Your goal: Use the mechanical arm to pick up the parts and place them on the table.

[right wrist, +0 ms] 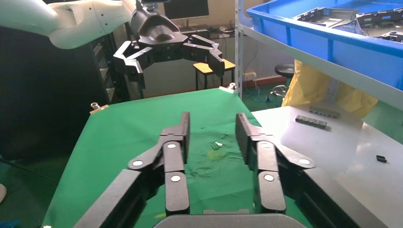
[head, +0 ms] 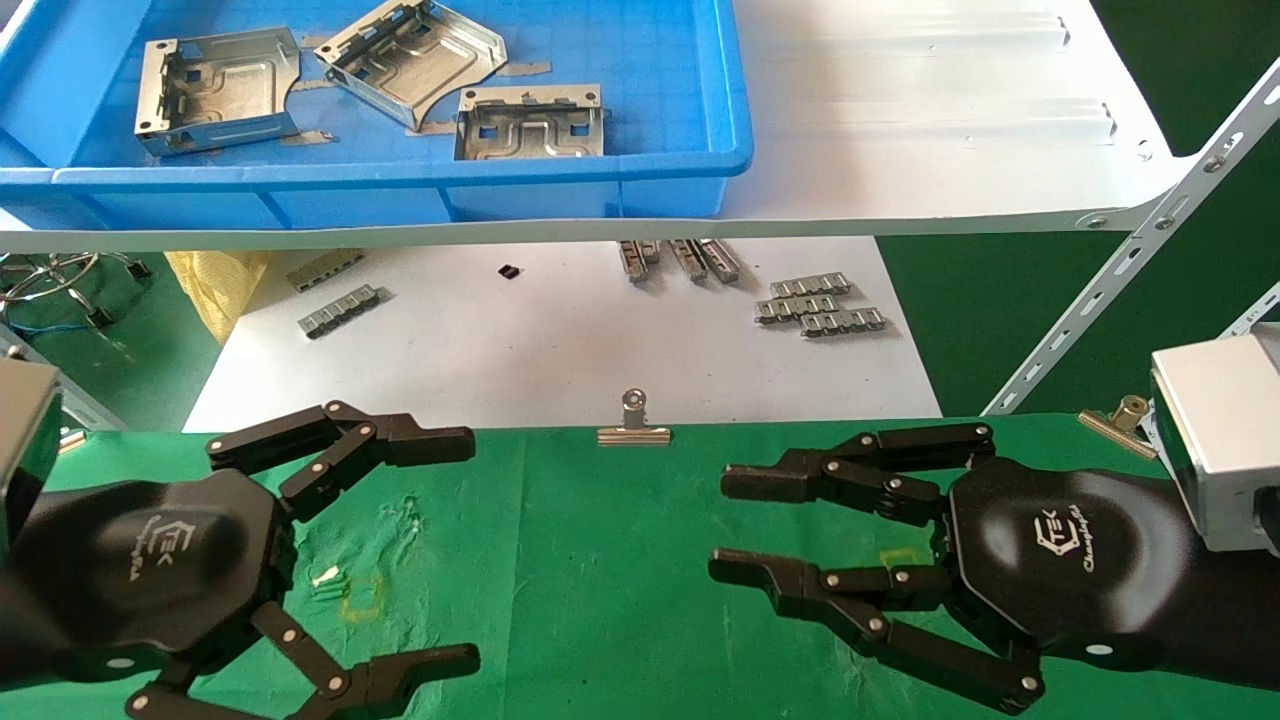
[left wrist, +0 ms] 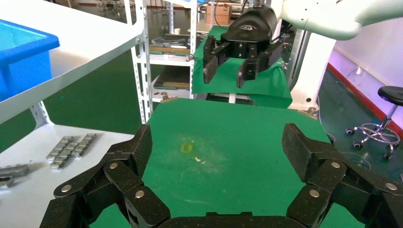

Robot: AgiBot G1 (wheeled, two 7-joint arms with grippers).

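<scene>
three silvery parts lying in the blue bin on the white shelf board, far toward 12 o'clock in the head view. first part at the bin's 9 o'clock side, second part tilted near the middle, third part just beside it toward 5 o'clock, close to the bin's front wall. none held, none touched.

left end effector high over the green desk at about 8 o'clock of the head view, released, fingers spread wide apart, nothing between them. seen also far off in the right wrist view, raised above the cloth. in its own wrist view, only bare green cloth between the two black fingers.

right end effector at about 4 o'clock, also above the desk, released, fingers parted but less wide, pointing toward 9 o'clock. empty as well; in its wrist view only cloth between the fingers.

both end effectors well apart from the parts, with the shelf edge and the white sheet lying between. small grey strips on that sheet, toward 1 o'clock from the desk's middle. silver binder clip at the desk's far edge, between the two end effectors and beyond them.
</scene>
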